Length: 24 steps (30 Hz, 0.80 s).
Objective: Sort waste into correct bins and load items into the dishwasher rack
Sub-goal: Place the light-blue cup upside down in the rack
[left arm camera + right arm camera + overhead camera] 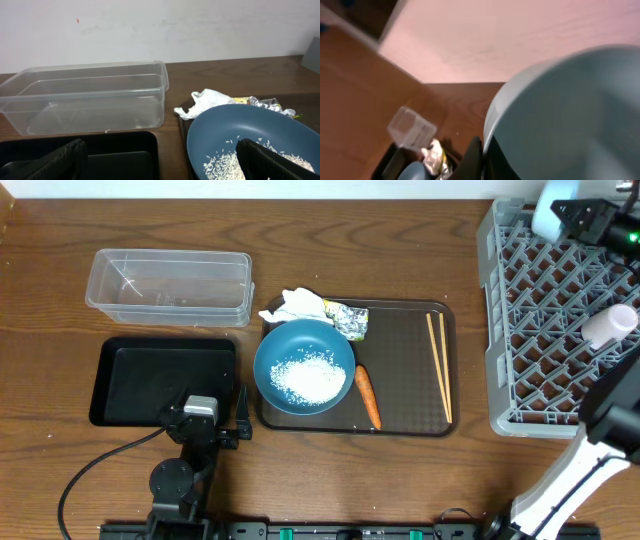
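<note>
so the small light-blue bowl is up in the right gripper, jaws clamped on its rim. In the right wrist view you can see one dark finger right at the bowl's edge. It hangs over the far left corner of the dishwasher rack, not down in the lattice yet. A white cup already sits in the rack, nearer its right side

over on the brown serving tray there's the dark-blue bowl with the rice heaped in it, the carrot just beside it, and the chopsticks along the right side. The tissue and foil wrapper are at the tray's far edge. The left gripper has its jaws wide apart, by the near right corner of the black bin, with the clear tub beyond that

what I'd worry about: a rim pinch on a round bowl is a thin hold, so it could swing or slip. If it's let go from up there, it may bounce off the grid or tip over the rack's wall onto the surface. Setting it too far right could also knock the cup
</note>
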Each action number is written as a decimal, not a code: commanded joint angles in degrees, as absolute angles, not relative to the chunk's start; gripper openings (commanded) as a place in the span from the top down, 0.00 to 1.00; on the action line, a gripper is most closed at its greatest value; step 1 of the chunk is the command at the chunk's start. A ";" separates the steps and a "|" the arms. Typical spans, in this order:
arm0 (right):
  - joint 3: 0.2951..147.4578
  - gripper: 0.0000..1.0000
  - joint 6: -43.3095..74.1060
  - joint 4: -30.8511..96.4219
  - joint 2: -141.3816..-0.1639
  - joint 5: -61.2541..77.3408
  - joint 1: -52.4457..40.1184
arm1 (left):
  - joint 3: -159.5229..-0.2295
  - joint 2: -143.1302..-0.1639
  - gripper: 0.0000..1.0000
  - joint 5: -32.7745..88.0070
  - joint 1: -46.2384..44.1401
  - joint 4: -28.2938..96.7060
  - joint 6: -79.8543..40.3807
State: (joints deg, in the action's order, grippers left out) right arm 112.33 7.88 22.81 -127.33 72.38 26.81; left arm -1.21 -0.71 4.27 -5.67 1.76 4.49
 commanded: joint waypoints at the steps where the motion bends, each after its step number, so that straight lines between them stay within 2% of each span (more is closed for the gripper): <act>1: 112.77 0.99 18.94 16.84 -132.05 81.78 26.98 | -0.23 -0.60 0.02 4.89 -5.43 3.64 4.23; 9: 112.77 0.99 29.63 6.42 -137.71 84.27 27.57 | -0.23 -0.60 0.02 4.89 -5.43 3.64 4.23; 24: 112.68 0.89 28.64 15.35 -137.97 82.46 33.12 | -0.23 -0.60 0.02 4.89 -5.43 3.64 4.23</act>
